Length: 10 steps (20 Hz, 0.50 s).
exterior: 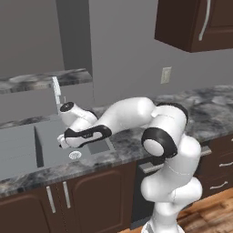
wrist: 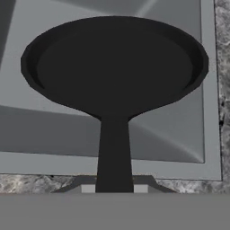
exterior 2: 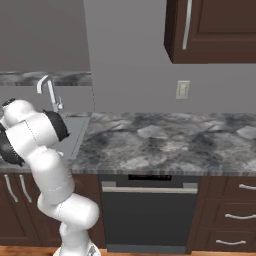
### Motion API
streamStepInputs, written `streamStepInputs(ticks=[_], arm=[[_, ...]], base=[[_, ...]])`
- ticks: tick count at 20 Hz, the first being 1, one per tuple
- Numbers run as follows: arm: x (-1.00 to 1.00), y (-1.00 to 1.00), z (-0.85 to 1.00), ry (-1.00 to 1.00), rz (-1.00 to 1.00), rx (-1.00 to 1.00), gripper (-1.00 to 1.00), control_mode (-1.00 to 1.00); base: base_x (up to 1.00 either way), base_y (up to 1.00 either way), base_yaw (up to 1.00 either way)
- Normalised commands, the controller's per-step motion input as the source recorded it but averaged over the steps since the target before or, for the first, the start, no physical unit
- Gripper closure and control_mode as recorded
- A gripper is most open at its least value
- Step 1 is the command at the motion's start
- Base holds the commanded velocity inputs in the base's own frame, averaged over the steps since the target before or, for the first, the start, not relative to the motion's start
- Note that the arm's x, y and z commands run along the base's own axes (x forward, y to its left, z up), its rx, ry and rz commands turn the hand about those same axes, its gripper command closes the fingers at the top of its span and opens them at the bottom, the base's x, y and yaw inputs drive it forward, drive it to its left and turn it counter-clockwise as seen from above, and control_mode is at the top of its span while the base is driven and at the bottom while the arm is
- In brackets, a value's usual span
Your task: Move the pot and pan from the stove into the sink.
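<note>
Holding the flat matte-black frying pan (wrist: 114, 67) by its handle, gripper (wrist: 114, 188) clamped, I should lower level into the grey recessed sink (wrist: 45, 130) before releasing.

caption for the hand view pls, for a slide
Pincer shut on the straight handle of the black frying pan, holding it over the grey sink basin, marble counter at the edge.

A dark marbled counter (exterior 2: 165, 140) on brown cabinets (exterior: 91, 200) holds the recessed grey sink (exterior: 27, 145).
</note>
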Motion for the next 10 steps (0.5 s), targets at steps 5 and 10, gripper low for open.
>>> streamStepInputs(ticks=[5,10], arm=[[0.45,0.19,-0.37,0.0,0.0,-0.06,1.0,-1.0],[0.44,0.23,-0.33,0.0,-0.01,-0.06,1.0,-1.0]], base=[[0.0,0.0,0.0],[0.0,0.0,0.0]])
